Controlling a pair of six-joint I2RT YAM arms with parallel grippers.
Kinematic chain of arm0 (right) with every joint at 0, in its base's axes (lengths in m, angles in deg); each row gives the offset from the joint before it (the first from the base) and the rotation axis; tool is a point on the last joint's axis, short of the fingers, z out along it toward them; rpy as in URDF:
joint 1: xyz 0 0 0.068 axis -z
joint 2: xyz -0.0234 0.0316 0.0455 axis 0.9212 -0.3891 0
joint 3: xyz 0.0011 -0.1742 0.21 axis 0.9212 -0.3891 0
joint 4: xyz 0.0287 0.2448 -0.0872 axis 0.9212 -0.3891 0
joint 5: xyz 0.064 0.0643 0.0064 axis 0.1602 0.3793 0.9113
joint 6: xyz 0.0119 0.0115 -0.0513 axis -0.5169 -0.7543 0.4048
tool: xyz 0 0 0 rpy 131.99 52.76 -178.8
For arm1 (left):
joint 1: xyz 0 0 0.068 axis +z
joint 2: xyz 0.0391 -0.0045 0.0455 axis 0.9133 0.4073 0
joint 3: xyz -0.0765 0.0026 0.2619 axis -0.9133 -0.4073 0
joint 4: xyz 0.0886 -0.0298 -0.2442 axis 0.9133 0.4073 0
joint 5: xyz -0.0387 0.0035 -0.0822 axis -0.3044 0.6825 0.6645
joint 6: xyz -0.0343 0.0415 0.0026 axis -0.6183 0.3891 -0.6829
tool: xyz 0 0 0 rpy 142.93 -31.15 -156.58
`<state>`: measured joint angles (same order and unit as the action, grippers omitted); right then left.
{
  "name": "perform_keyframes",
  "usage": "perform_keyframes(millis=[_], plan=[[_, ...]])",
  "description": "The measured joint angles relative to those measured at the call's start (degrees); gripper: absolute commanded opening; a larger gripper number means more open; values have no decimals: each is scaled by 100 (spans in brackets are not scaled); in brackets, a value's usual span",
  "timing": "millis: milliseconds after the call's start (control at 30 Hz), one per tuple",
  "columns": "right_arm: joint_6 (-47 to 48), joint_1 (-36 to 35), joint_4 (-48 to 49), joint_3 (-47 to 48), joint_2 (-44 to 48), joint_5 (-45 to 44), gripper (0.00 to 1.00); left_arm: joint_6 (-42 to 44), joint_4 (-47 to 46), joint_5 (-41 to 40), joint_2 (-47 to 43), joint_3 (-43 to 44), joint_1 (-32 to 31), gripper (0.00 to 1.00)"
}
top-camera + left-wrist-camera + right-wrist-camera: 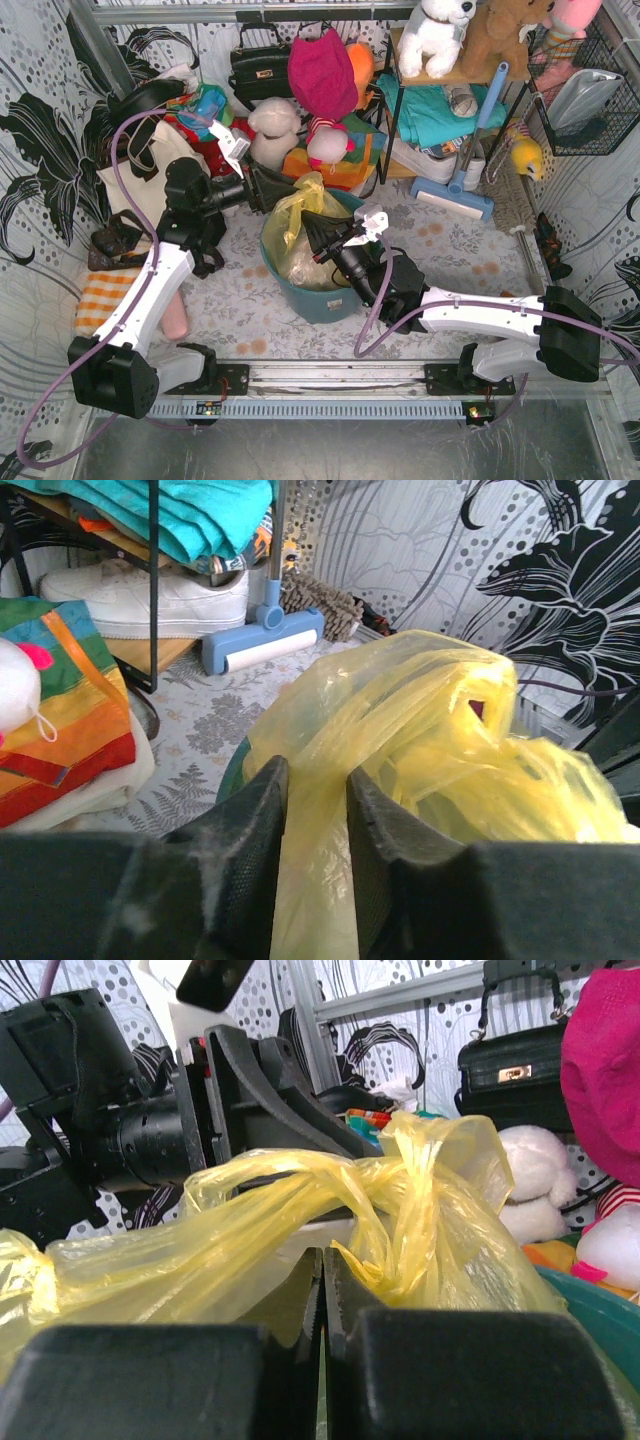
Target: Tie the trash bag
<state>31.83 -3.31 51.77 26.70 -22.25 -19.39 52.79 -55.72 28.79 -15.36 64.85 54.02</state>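
Right wrist: crinkly translucent yellow plastic trash bag (430, 1220), top knotted; right gripper (321, 1265) pinches it closed; left gripper (310, 780) half-closed round a strand, grip unclear.

Yellow trash bag (298, 212) in teal bin (322, 300)

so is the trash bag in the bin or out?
In. The trash bag sits inside the teal bin, its gathered top rising above the rim.
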Motion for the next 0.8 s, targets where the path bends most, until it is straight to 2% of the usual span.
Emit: perform_keyframes(millis=[133,200,233,300,400,533,667,800], plan=[[-39,0,-98,0,-11,59,0,-44,-98,92,-22,0,0,22],[-68,2,-101,2,-46,81,0,-61,-107,142,-42,0,0,21],[-87,0,-103,7,-74,85,0,-63,-107,160,-55,0,0,25],[-109,2,-105,17,-136,103,0,-61,-92,175,-96,0,0,46],[-114,0,-109,22,-162,103,0,-15,116,52,-269,2,0,58],[-131,0,-284,33,-46,105,0,170,990,-492,-702,271,0,60],[-149,2,-723,214,267,162,0,323,1928,-988,-1130,1036,0,60],[-177,2,-1078,544,498,236,0,319,2680,-1134,-1469,1714,0,60]])
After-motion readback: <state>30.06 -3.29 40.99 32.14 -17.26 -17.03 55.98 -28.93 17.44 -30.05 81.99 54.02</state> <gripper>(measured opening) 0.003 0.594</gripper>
